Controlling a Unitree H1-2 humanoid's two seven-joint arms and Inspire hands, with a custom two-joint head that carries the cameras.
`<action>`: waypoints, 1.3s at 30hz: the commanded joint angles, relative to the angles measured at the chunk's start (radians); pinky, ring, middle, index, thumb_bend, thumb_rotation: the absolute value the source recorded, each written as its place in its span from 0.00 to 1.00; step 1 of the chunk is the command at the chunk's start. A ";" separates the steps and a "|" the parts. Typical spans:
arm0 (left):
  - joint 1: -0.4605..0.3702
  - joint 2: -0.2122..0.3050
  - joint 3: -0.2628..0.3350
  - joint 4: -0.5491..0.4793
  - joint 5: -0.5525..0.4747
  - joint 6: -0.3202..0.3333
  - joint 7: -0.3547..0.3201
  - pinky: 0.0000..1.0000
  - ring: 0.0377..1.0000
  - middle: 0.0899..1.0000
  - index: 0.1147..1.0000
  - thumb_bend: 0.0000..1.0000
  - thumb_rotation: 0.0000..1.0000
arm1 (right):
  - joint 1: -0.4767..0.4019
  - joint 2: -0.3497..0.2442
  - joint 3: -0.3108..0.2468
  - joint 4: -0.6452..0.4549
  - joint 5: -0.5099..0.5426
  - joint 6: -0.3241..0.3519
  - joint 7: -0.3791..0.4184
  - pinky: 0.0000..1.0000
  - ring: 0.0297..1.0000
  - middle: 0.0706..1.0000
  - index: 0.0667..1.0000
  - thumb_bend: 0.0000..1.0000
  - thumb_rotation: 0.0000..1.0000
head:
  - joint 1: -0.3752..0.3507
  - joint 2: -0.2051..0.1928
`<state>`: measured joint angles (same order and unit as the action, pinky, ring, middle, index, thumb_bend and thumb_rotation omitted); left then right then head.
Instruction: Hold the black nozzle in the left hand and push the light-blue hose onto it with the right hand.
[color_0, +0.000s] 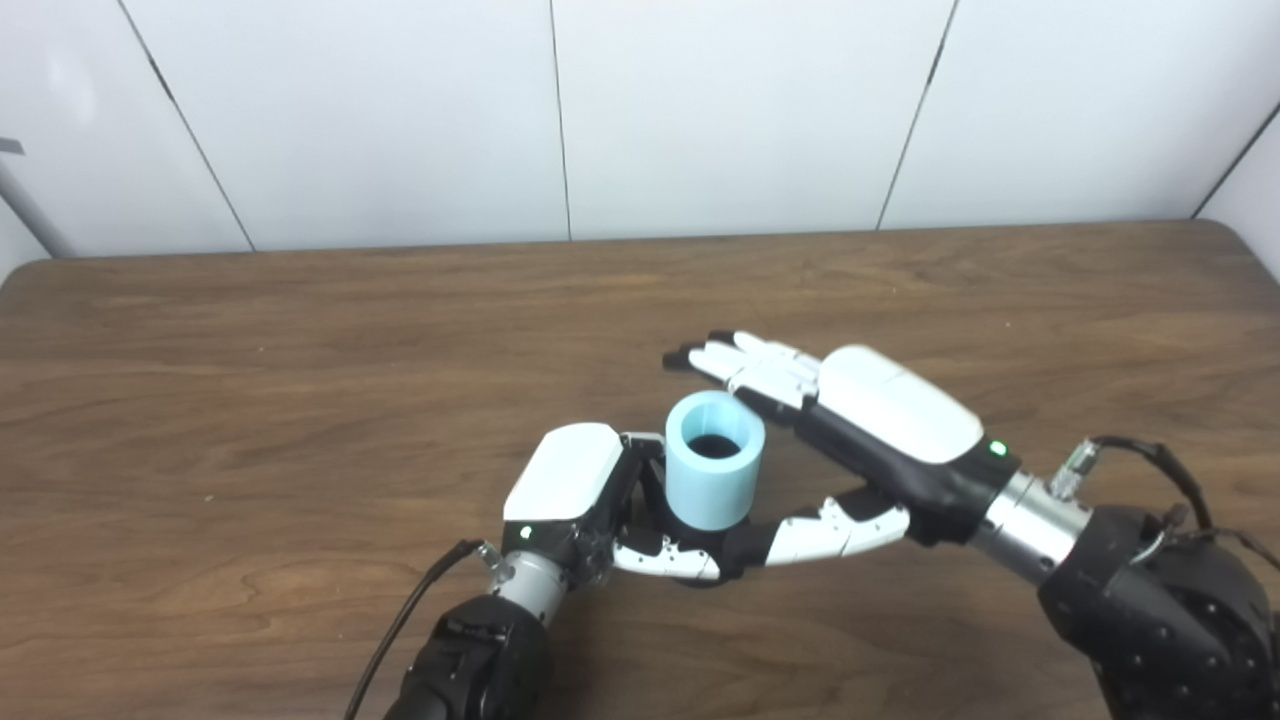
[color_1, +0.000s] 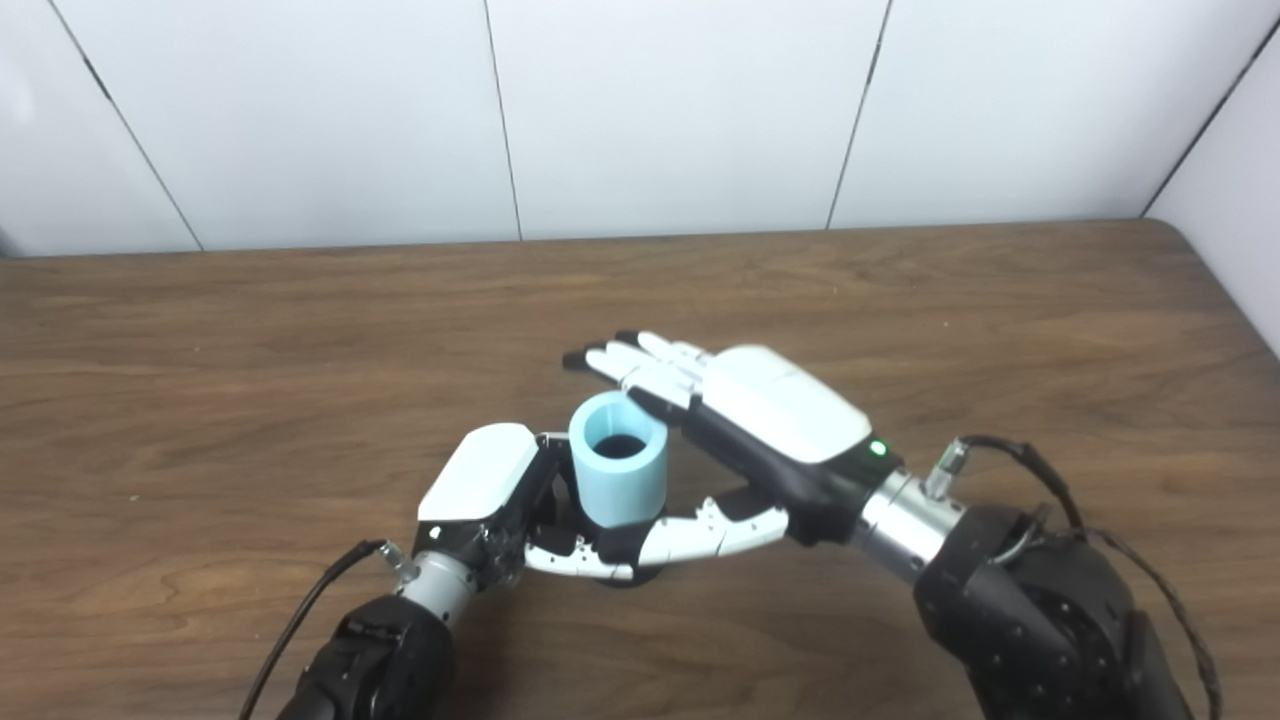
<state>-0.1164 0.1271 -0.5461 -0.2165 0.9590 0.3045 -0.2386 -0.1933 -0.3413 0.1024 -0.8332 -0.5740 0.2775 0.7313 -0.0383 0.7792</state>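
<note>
left robot hand (color_0: 580, 490) grips the black nozzle beneath the upright light-blue hose (color_0: 712, 473) near the front middle of the wooden desk (color_0: 250, 400); something dark shows inside its open top. right robot hand (color_0: 850, 420) is spread open, fingers (color_0: 740, 362) behind the hose, thumb in front, touching nothing clearly.
</note>
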 joint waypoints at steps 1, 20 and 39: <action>0.072 0.026 -0.025 0.060 0.002 0.036 -0.084 0.38 0.36 0.40 0.42 0.50 0.00 | -0.038 0.008 -0.032 -0.032 0.018 0.034 -0.043 0.81 0.95 0.96 0.95 0.59 0.79 | -0.001 0.001; 0.080 0.017 -0.008 0.051 -0.011 0.026 -0.053 0.45 0.44 0.49 0.40 0.50 0.00 | 0.094 0.190 -0.067 0.131 0.102 0.112 -0.310 0.69 0.81 0.89 0.90 0.50 0.87 | -0.004 0.005; 0.051 0.071 -0.029 -0.021 0.109 -0.026 -0.051 0.78 0.75 0.74 0.72 0.93 0.27 | 0.185 0.233 -0.092 0.200 0.303 0.148 -0.432 0.74 0.89 0.92 0.92 0.42 1.00 | -0.001 0.005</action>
<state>-0.0947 0.1690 -0.5694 -0.2602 1.0497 0.2629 -0.2166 0.0082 -0.0979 0.0111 -0.6204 -0.2903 0.4301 0.3174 -0.0383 0.7839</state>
